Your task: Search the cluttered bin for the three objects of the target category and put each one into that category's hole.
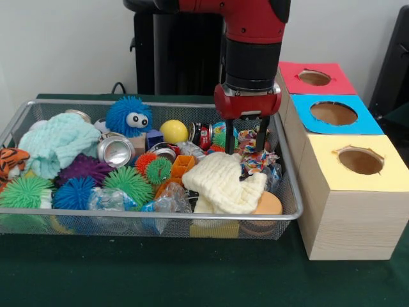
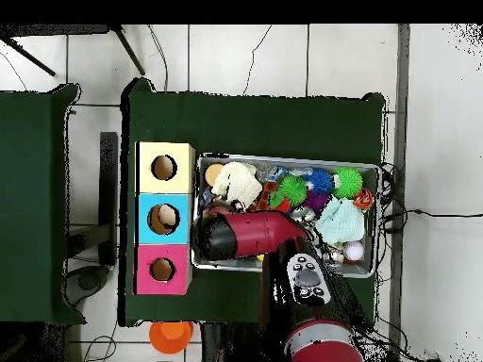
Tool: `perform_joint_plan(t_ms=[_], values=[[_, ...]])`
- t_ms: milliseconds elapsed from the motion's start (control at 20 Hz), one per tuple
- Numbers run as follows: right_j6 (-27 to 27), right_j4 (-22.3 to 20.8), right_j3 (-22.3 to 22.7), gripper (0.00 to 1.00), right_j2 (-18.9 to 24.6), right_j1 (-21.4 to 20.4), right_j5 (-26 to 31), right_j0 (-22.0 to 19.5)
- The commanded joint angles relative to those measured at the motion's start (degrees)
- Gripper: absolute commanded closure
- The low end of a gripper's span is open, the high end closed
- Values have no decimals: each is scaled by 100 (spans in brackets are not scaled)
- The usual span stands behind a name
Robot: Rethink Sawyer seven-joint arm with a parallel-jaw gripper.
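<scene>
We are seeing the bin (image 1: 19, 118) lying left of the three boxes in the front view, the hole (image 1: 333, 113) sitting in the blue-topped middle box. The gripper (image 1: 245, 160) is hanging with jaws parted behind a cream knitted cloth (image 1: 223, 182). Overhead, the red arm (image 2: 259, 234) is hiding the gripper.
</scene>
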Motion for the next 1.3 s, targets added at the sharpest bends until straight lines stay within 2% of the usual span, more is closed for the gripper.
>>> perform_joint_plan(t_ms=[50, 500, 950, 1300], values=[[330, -237, 125, 0, 587, 334, -209, -241], [434, -185, 277, 0, 711, 310, -189, -340], [406, -110, 290, 0, 883, 471, -59, -468], [264, -128, 265, 0, 1160, 822, 59, -668]])
